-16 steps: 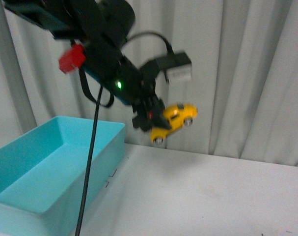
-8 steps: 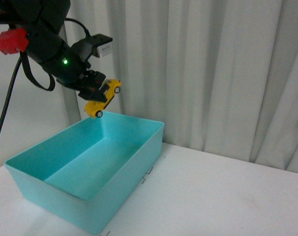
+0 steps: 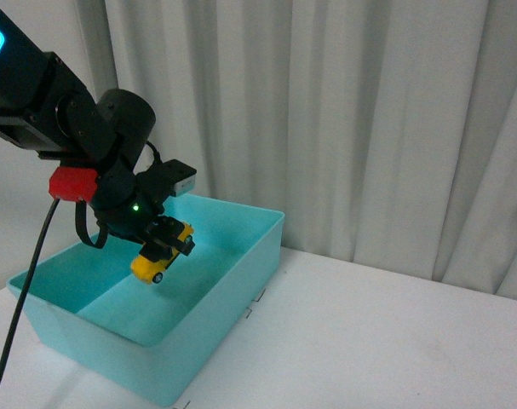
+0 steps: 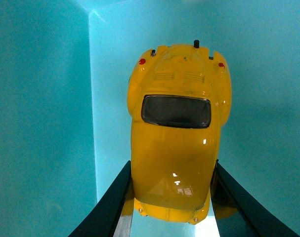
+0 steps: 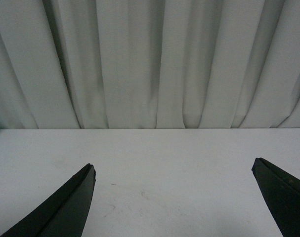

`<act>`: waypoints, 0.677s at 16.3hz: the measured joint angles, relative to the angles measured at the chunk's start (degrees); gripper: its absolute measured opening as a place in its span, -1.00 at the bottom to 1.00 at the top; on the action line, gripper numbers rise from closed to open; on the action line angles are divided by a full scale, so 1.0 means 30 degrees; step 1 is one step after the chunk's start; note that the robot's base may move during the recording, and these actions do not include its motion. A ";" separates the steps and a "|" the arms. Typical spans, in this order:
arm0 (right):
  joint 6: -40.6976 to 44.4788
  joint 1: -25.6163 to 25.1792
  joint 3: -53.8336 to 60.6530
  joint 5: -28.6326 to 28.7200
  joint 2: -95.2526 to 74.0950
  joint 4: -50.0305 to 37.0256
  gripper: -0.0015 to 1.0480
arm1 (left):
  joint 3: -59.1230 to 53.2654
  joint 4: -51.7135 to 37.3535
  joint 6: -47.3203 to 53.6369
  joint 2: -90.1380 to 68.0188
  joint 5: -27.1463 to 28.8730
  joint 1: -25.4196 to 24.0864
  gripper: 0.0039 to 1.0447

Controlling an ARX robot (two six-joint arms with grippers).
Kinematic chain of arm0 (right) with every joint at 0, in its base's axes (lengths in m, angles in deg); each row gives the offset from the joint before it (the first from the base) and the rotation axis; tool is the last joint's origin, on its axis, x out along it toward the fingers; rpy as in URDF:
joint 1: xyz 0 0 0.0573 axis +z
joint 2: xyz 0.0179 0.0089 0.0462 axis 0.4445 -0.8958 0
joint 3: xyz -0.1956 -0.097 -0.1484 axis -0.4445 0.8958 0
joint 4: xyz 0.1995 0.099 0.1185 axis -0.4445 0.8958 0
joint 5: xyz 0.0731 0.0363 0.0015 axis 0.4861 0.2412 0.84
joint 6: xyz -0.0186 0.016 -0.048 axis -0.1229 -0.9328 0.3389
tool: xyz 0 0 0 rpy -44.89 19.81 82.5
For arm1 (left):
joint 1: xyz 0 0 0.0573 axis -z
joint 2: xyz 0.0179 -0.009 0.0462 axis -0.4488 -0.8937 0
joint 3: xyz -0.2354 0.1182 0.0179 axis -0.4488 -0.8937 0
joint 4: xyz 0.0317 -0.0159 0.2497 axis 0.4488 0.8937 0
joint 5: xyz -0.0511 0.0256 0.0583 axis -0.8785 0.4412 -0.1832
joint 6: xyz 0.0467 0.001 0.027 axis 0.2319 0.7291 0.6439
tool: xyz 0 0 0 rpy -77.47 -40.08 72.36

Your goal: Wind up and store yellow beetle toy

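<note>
Pale curtains (image 3: 369, 128) are hanging behind a white table (image 3: 394, 341) where a turquoise bin (image 3: 209, 339) is sitting. The left gripper (image 3: 164, 247) is clamping the yellow beetle toy (image 4: 177, 148) by its flanks, tilted, low inside the bin. The right gripper (image 5: 173, 165) is idling agape over the table. The toy's glossy shell is looking light, rigid and slippery, so gripping the flanks seems best.

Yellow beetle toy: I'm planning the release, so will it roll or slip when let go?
Likely to roll: the yellow beetle toy hangs tilted, on wheels, over the floor of the teal bin, whose walls should contain it. Its glossy rounded shell looks slippery, and the left gripper pinches only its sides. It seems rigid and light.
</note>
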 joint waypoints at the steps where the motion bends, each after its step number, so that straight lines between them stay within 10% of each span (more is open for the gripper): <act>1: 0.0000 0.0000 0.0000 0.0007 0.0000 0.0000 0.87 | 0.0124 -0.0182 -0.0131 -0.0590 0.0117 0.0109 -0.27; 9: 0.0000 0.0000 0.0000 0.0007 0.0000 0.0000 0.87 | 0.1290 0.0066 -0.0670 -0.2608 0.0437 0.0393 -0.24; 11: -0.0007 0.0000 0.0000 0.0000 0.0000 0.0000 0.87 | 0.1428 0.0313 -0.0765 -0.2739 0.0109 0.0386 0.20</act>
